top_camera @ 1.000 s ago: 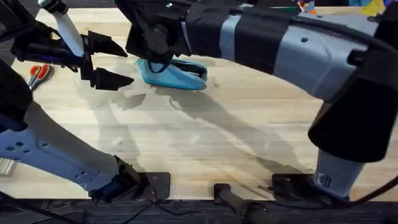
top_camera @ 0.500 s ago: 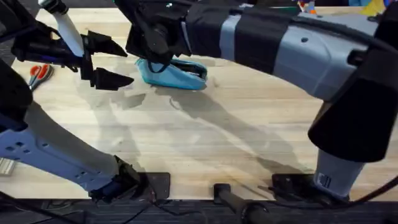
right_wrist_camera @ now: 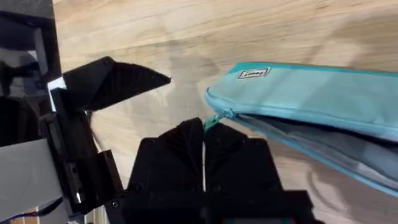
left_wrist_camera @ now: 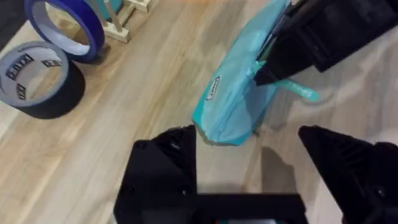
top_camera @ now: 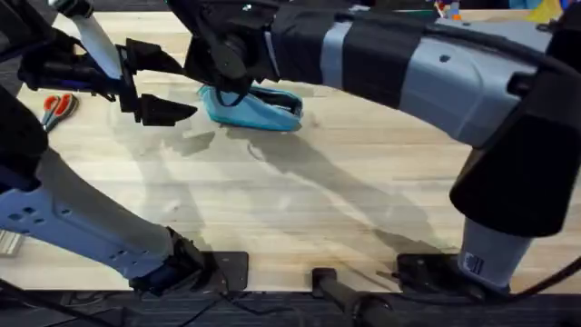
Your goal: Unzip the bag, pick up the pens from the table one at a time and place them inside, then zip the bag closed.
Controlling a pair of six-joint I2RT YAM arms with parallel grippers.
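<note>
My right arm wears a black shell with silver-grey link sections, thick and rounded. My left gripper has matte black wedge-shaped fingers; behind its jaws runs a white tube. My right gripper is black and faceted.

Table — bag, scissors

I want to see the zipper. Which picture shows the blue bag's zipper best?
The right wrist view: the bag lies close, its zipper gaping open, with the right arm's jaws shut on the teal pull. The left wrist view shows the bag's closed side and the pull. Overhead, the right arm partly covers the bag.
</note>
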